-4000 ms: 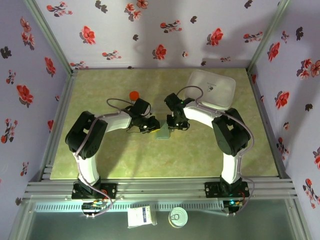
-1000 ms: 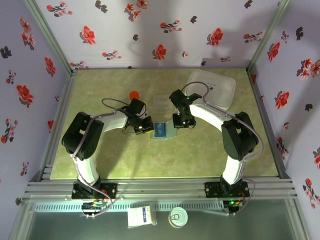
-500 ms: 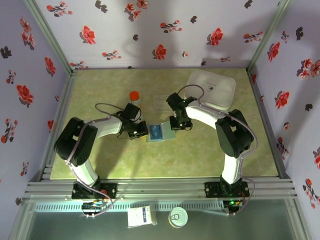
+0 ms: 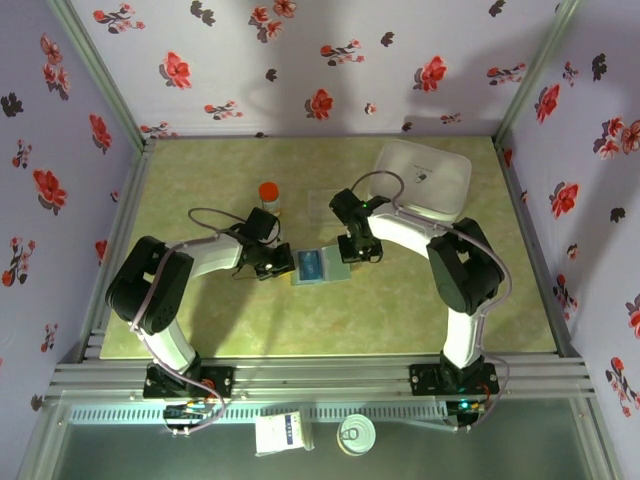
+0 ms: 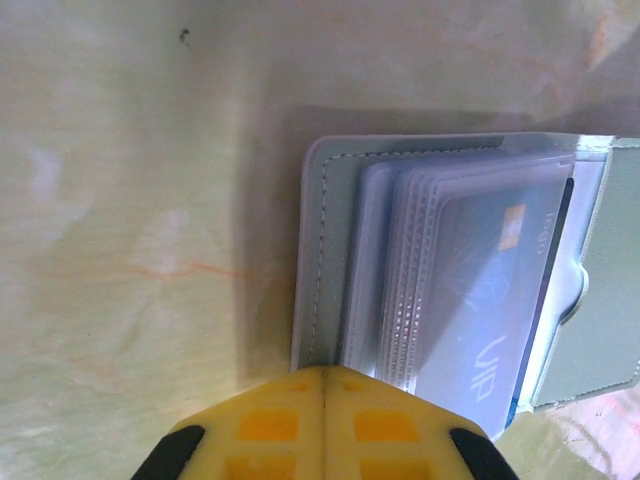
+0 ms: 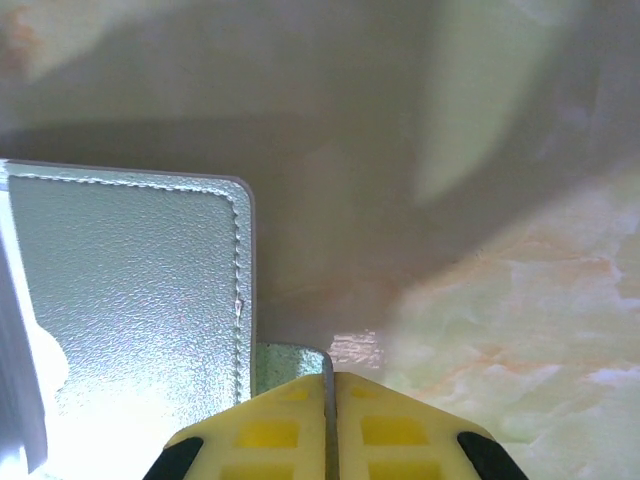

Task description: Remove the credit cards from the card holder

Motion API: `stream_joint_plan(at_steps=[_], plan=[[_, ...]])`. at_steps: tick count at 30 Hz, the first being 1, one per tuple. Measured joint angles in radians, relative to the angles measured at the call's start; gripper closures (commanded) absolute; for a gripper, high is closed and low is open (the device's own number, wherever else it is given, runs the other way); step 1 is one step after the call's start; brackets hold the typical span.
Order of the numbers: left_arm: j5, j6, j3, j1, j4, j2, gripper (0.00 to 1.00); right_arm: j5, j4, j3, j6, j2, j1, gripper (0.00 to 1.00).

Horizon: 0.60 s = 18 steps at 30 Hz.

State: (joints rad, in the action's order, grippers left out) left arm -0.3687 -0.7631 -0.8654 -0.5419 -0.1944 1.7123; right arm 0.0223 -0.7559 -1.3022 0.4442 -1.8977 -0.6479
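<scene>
Your card holder (image 5: 322, 250) lies open and flat near the middle of the table (image 4: 400, 310). One teal-blue credit card (image 5: 490, 300) shows behind its clear sleeves. Your left gripper (image 5: 322, 375) is at the holder's left edge, its fingers clenched together with the tips over the rim of the left panel. Your right gripper (image 6: 328, 378) is at the opposite edge, its fingers closed on a thin edge of the holder. Farther back you have a white lidded box (image 4: 425, 180) on the right and a small orange-capped bottle (image 4: 269, 192) on the left.
</scene>
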Motion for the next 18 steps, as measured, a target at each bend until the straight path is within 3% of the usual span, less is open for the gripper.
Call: stream_joint_plan(at_steps=[7, 18], plan=[[-0.01, 0.0, 0.0, 0.002, 0.008, 0.005, 1.0, 0.002, 0.0, 0.02, -0.001, -0.013, 0.0, 0.88], [-0.01, 0.008, -0.004, 0.002, 0.004, 0.007, 1.0, 0.051, -0.024, 0.027, -0.008, -0.018, 0.011, 0.71]])
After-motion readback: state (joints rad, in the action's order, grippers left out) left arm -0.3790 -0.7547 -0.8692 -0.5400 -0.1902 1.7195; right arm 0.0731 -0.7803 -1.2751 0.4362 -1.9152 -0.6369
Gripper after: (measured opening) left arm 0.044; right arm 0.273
